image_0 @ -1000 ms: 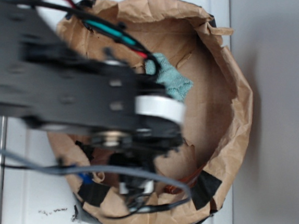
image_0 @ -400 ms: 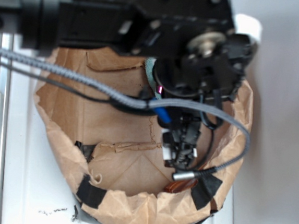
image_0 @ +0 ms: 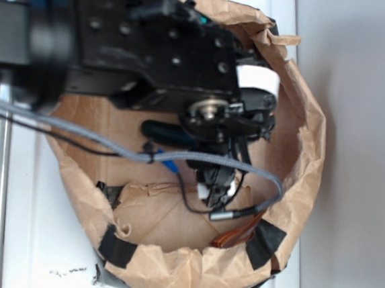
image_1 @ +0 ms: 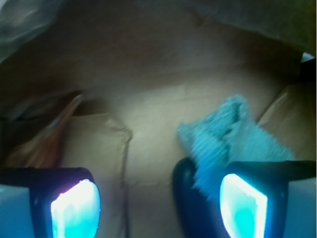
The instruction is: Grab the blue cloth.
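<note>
Wrist view looks down into a brown paper bag point(image_1: 163, 74), whose creased cardboard-coloured floor fills most of the frame. The gripper point(image_1: 158, 206) has its jaws spread wide, with nothing between them: one glowing pale fingertip sits at the lower left and the other at the lower right, and bare paper shows in the gap. The blue cloth point(image_1: 233, 136) lies crumpled on the bag floor at the right of the frame, its fuzzy ribbed surface reaching down to the right-hand fingertip, which overlaps its lower edge. A dark rounded object point(image_1: 185, 198), partly hidden under the cloth, lies just beside that fingertip on its inner side. In the exterior view the black arm point(image_0: 140, 52) reaches over the bag point(image_0: 302, 126) from the upper left and blocks the cloth from sight; a dark green cucumber-shaped object point(image_0: 170, 134) shows beneath the wrist, and grey cable point(image_0: 79, 134) loops across the opening. Black tape patches point(image_0: 265, 243) hold the bag's rolled rim.
</note>
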Available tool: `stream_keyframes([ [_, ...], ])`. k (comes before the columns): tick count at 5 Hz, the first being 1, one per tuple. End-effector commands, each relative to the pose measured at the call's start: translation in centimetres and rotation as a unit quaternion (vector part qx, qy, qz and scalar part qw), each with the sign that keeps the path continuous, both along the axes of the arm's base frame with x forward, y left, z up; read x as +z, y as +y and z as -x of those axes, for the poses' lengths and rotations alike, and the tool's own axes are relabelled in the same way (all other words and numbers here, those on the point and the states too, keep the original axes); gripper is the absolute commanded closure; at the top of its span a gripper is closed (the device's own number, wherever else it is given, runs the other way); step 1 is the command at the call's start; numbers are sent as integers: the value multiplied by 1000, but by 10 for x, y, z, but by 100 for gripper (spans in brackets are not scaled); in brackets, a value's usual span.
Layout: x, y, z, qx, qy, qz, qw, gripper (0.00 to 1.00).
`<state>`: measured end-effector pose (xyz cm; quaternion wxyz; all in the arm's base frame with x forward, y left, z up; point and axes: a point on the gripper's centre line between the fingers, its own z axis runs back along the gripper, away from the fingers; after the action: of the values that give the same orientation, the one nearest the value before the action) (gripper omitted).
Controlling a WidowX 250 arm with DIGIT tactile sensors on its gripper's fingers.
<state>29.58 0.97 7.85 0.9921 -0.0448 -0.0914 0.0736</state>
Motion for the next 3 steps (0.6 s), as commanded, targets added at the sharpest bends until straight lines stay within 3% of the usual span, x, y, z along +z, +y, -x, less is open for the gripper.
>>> stream_keyframes([
  [1, 25, 20, -43, 52, -7, -10, 999, 0],
  [2, 41, 27, -36, 38, 13, -22, 999, 0],
  [3, 40, 33, -21, 27, 10, -69, 997, 0],
])
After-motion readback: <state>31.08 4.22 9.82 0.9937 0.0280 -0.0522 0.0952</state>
